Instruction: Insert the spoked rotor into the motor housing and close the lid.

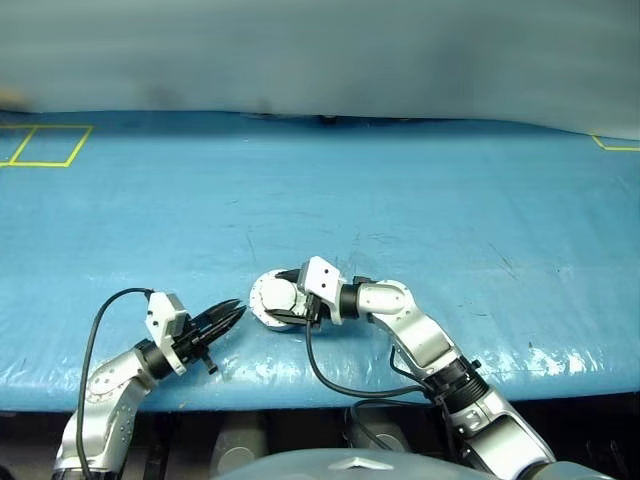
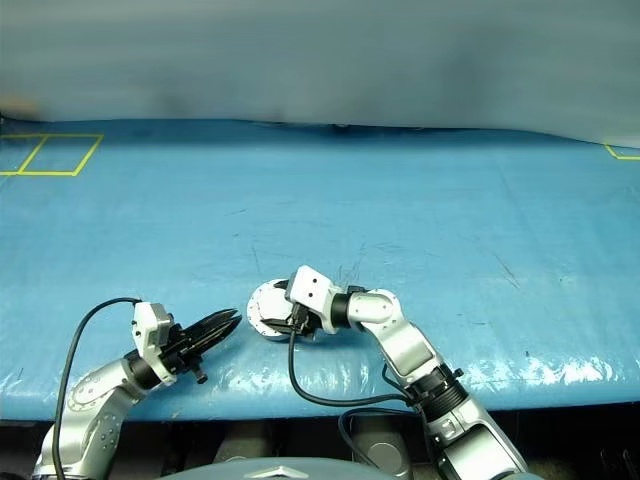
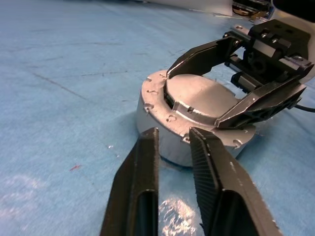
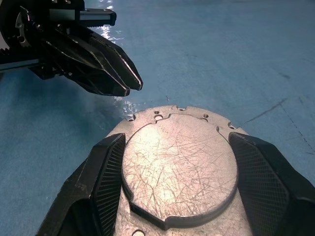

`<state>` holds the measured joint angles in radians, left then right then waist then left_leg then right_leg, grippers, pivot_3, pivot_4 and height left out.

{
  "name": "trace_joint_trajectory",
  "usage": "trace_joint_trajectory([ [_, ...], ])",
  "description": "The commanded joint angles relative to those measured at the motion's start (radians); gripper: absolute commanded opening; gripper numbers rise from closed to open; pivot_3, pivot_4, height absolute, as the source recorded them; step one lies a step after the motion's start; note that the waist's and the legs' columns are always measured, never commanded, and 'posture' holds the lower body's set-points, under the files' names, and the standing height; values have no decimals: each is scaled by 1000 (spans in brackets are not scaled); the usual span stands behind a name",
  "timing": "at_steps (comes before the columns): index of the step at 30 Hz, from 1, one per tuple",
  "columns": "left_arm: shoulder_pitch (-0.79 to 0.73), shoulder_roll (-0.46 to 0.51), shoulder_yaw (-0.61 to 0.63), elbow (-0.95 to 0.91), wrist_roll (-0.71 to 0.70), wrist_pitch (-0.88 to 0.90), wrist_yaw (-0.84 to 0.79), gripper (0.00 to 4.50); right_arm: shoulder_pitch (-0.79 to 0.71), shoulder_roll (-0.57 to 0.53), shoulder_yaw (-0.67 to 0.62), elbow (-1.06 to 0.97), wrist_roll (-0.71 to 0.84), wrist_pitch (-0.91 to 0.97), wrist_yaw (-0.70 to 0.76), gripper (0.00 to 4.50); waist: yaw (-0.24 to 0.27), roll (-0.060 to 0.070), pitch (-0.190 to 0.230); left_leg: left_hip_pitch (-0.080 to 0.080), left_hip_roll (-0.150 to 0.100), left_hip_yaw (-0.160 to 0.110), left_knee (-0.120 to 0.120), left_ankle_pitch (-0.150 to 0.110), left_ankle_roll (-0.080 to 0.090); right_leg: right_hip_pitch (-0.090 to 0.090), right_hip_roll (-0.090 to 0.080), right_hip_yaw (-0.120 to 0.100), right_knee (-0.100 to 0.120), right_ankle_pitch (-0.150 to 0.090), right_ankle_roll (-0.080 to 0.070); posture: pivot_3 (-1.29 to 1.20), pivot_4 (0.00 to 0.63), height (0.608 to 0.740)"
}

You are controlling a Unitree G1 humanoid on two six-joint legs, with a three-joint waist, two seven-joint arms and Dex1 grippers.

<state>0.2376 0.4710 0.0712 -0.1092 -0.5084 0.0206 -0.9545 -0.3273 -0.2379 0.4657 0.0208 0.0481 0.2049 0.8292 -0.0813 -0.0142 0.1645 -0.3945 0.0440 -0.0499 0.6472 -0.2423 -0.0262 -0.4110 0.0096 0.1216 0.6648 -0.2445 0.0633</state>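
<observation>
The motor housing [image 3: 152, 129], a round silver case, stands on the blue table near its front edge. The lid [image 4: 179, 167] lies flat on top of it, plain grey face with the raised circle upward. My right gripper [image 4: 177, 141] reaches in from the right and is part open on the lid, one finger on each side of the raised circle. My left gripper [image 1: 238, 308] hovers just left of the housing, pointing at it, nearly shut and holding nothing, a small gap away from the case. The spoked rotor is out of view.
Blue sheeting covers the table [image 1: 420, 200]. A yellow tape square [image 1: 45, 145] marks the far left corner. The table's front edge [image 1: 300, 395] runs close under both arms. The right arm's black cable [image 1: 330, 380] loops down by that edge.
</observation>
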Motion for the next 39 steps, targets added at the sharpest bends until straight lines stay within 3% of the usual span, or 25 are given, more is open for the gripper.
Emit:
trace_joint_trajectory([
  [1, -22, -1, -31, -13, 13, 2, -27, 20, 12, -5, 14, 15, -24, 16, -10, 3006, 0, 0, 0, 0, 0, 0, 0, 0, 0, 0, 0, 0, 0, 0, 0, 0, 150, 740],
  [9, -45, 10, -84, 30, 116, -14, 6, 20, 19, -9, 6, 1, -22, 23, -21, 3006, 1, 0, 0, 0, 0, 0, 0, 0, 0, 0, 0, 0, 0, 0, 0, 0, 150, 740],
  [19, -35, 1, -89, 46, 147, -44, 23, 20, 11, 7, -15, -1, 18, 56, -15, 3006, 2, 0, 0, 1, 0, 0, 0, 0, 0, 1, 0, 0, 0, 0, 0, 0, 150, 740],
  [23, -33, -1, -93, 49, 150, -50, 27, 0, 13, 10, -38, -28, 53, 51, -1, 4355, 3, 0, 0, 0, 0, 0, 0, 0, 0, 1, 0, 0, 0, 0, 0, 0, 150, 740],
  [24, -33, -1, -93, 48, 150, -50, 27, 0, 13, 17, -57, -45, 82, 60, 1, 4465, 3, 0, 0, 0, 0, 0, 0, 0, 0, 1, 0, 0, 0, 0, 0, 0, 150, 740],
  [34, -35, -2, -101, 41, 153, -50, 27, 0, 32, 58, -243, -178, 331, 264, -50, 4465, 10, 0, 0, -1, 0, 0, 0, 0, 0, 0, 0, 0, -1, 0, 0, 0, 150, 740],
  [39, -36, 0, -104, 42, 155, -52, 25, 0, 60, 61, -348, -135, 468, 493, -107, 4465, 13, 0, 0, -2, -1, 0, 0, 0, 0, 0, -1, 0, -1, 0, 0, 0, 150, 740],
])
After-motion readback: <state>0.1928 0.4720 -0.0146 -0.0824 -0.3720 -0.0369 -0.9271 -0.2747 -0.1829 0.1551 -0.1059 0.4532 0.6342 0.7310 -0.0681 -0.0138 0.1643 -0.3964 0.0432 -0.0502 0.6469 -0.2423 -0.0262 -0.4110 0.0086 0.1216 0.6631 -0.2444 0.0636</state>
